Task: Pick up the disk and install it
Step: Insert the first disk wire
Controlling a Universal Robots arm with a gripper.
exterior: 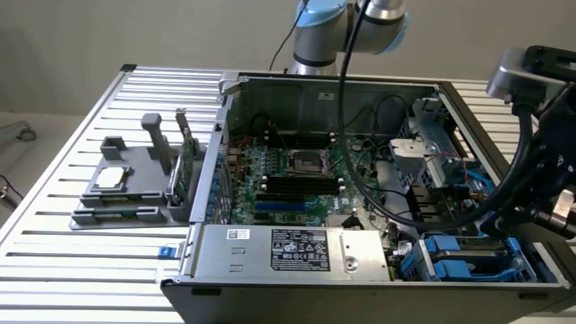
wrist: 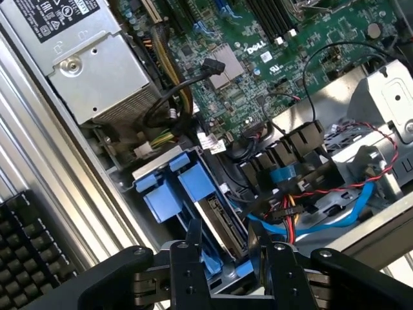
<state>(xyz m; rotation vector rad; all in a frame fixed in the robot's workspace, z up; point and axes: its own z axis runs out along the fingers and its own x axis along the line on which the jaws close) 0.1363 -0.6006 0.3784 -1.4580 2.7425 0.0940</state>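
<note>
The disk [wrist: 222, 227] is a silver-grey drive standing on edge in a blue plastic carrier frame [wrist: 169, 188]. It sits in the drive bay [exterior: 468, 260] at the near corner of the open computer case, on the exterior view's right. My gripper [wrist: 224, 250] hangs over it with its black fingers part open, still above the disk and not yet around it. In the exterior view the arm's wrist [exterior: 540, 196] and its cable loop leave that corner in plain view.
A silver power supply [exterior: 288, 250] lies beside the bay, and the green motherboard [exterior: 297, 175] is behind it. Red, blue and black cables [wrist: 303, 213] crowd the bay's far side. A grey tray [exterior: 112, 202] stands on the slatted table [exterior: 81, 270].
</note>
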